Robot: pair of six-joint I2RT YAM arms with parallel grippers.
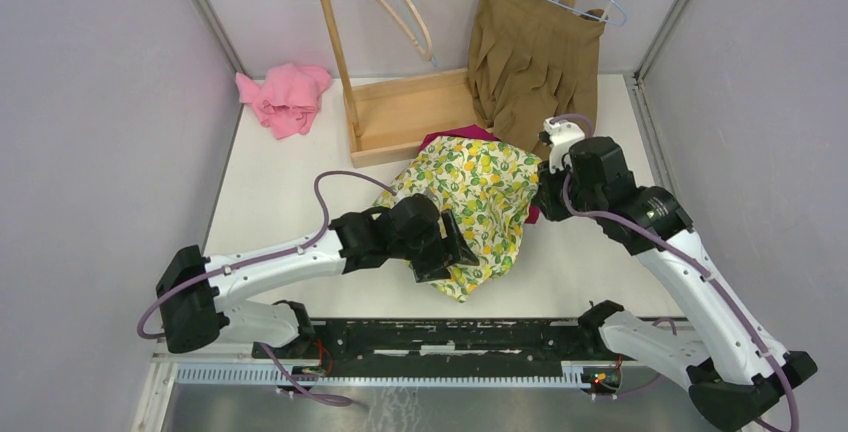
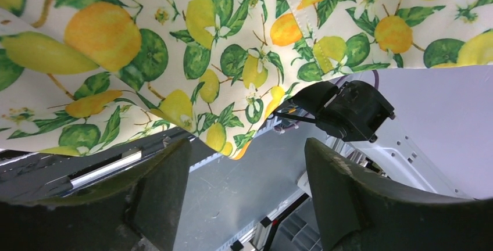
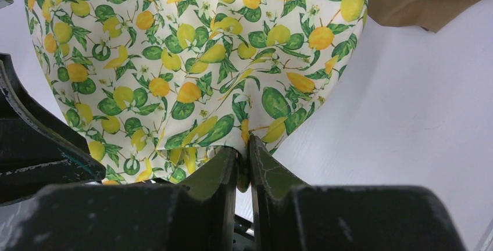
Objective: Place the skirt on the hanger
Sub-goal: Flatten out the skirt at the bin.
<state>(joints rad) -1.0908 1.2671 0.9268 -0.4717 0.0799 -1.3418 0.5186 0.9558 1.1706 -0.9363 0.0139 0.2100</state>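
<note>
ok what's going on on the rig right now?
The right gripper is shut on an edge of the lemon-print skirt, holding it bunched at mid-table. The left gripper is open just below the skirt's near hem, gripping nothing. The skirt is not yet on a hanger. A brown skirt already hangs at the wooden rack behind.

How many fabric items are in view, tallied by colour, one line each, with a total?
Lemon-print skirt: 1
Brown skirt: 1
Pink cloth: 1
Magenta cloth, mostly covered: 1
Total: 4
</note>
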